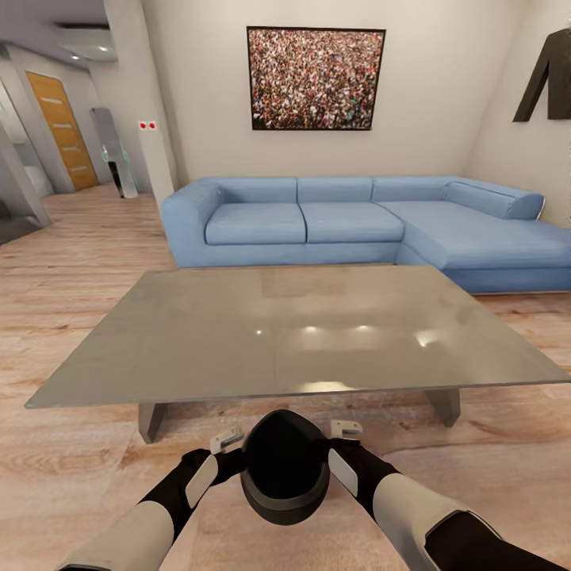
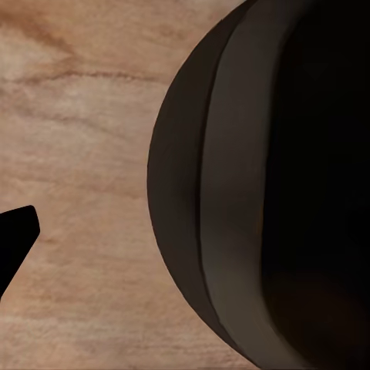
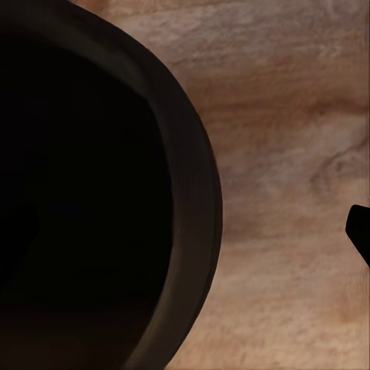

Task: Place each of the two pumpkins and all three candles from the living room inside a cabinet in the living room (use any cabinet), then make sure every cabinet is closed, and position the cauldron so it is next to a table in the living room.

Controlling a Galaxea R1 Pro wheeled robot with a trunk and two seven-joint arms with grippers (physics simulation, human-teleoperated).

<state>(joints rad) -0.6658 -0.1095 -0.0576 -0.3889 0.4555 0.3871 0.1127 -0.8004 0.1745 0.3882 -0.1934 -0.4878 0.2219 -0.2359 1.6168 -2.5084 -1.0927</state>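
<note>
The cauldron [image 1: 284,468], a round matte black pot with a wide mouth, sits between my two forearms just short of the table's [image 1: 317,333] near edge. My left gripper [image 1: 235,450] is at its left side and my right gripper [image 1: 337,440] at its right side. In each case the pale outer finger stands clear of the wall. In the left wrist view the cauldron [image 2: 254,193] looms close, with one dark fingertip [image 2: 19,231] far off it. The right wrist view shows the cauldron's rim [image 3: 193,200] and another fingertip [image 3: 361,231] apart from it. Both inner fingers are lost against the black pot.
The low grey table has a glossy top and angled legs [image 1: 444,404]. Behind it stands a blue L-shaped sofa [image 1: 357,222] under a framed picture [image 1: 316,78]. Wooden floor [image 1: 71,270] runs left toward a hallway with an orange door [image 1: 62,131].
</note>
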